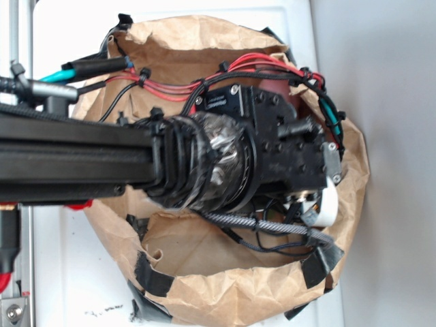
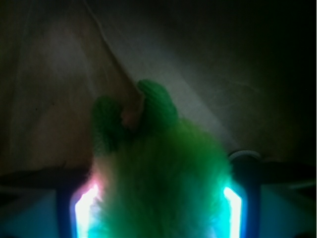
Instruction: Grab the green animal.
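Note:
The green animal (image 2: pixel 158 168) fills the lower middle of the wrist view, with its fuzzy lime body close to the camera and two green feet (image 2: pixel 156 101) pointing away. My gripper (image 2: pixel 158 203) has one glowing pad on each side of the body, and the fur reaches both pads (image 2: pixel 85 206), so it looks shut on the toy. In the exterior view the animal and the fingers are hidden under the arm's black wrist (image 1: pixel 286 150), which reaches down into a brown paper bag (image 1: pixel 225 293).
The bag's crumpled walls (image 2: pixel 223 74) surround the gripper closely and it is dark inside. Black tape patches (image 1: pixel 153 279) hold the bag's rim. Red and black cables (image 1: pixel 177 88) run along the arm. The bag stands on a white surface (image 1: pixel 75 272).

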You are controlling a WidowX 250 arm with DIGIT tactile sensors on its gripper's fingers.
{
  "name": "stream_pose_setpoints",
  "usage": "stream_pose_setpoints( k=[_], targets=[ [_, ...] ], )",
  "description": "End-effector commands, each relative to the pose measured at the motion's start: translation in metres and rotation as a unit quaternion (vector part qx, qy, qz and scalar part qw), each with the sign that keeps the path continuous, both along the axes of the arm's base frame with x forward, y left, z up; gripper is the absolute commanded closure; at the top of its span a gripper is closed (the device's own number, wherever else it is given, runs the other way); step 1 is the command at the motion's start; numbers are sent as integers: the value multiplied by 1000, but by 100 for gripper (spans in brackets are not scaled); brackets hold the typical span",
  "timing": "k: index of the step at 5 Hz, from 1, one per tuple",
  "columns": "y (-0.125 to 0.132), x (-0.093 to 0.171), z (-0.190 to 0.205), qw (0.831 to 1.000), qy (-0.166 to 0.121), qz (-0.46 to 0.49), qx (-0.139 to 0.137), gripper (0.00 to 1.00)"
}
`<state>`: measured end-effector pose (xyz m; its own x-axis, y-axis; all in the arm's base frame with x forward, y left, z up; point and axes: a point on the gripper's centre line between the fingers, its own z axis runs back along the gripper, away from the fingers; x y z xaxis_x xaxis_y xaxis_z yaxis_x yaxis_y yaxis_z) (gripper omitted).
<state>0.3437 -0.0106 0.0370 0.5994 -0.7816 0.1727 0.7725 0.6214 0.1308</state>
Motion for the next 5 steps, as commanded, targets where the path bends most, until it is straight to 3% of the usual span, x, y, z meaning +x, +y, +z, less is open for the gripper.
stream_pose_setpoints(
  k=[1,2,3,4,5],
  targets=[
    [28,-12,98,995,-35,64,-66,100],
    [33,-32,129,992,-51,81,-81,100],
    [30,-39,140,987,-42,147,-55,100],
    [20,-68,158,967,-11,254,-15,100],
    [12,-88,161,948,-4,319,8,100]
  ],
)
